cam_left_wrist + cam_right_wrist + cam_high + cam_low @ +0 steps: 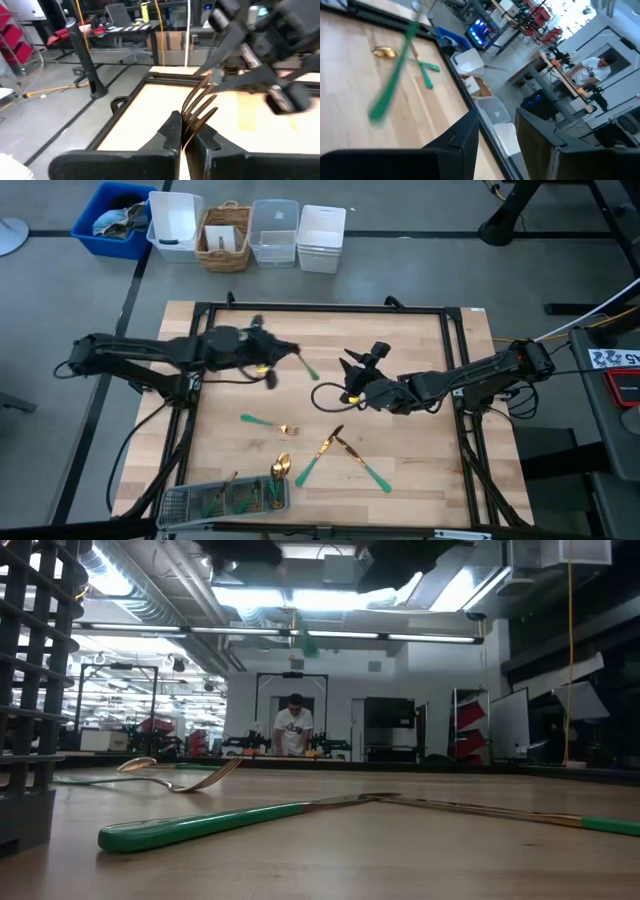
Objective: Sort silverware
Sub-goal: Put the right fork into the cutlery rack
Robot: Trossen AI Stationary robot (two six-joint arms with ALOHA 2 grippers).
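My left pincer [278,358] is raised over the middle of the light wooden surface [420,370], toward its far edge, with its two dark fingers [172,131] closed on a gold-headed fork with a slim teal-green handle [306,366]; in the left wrist view the gold tines [199,102] project forward between the fingers. My right pincer [352,364] is raised just right of centre, close to the left pincer, its fingers [462,136] spread apart and holding nothing. The remaining gold-and-teal silverware lies loose on the surface: one fork [266,423] left of centre, two crossed pieces [340,452] near the middle, and a gold spoon [281,467] crossed with another piece toward the far left corner; more gold spoons rest in the grey mesh compartment tray [180,502]. The tray sits at the near left corner of the surface and contains several more teal-handled pieces [242,498]; which compartments they occupy cannot be determined. In the low view, a person [293,726] stands in the room beyond the surface.
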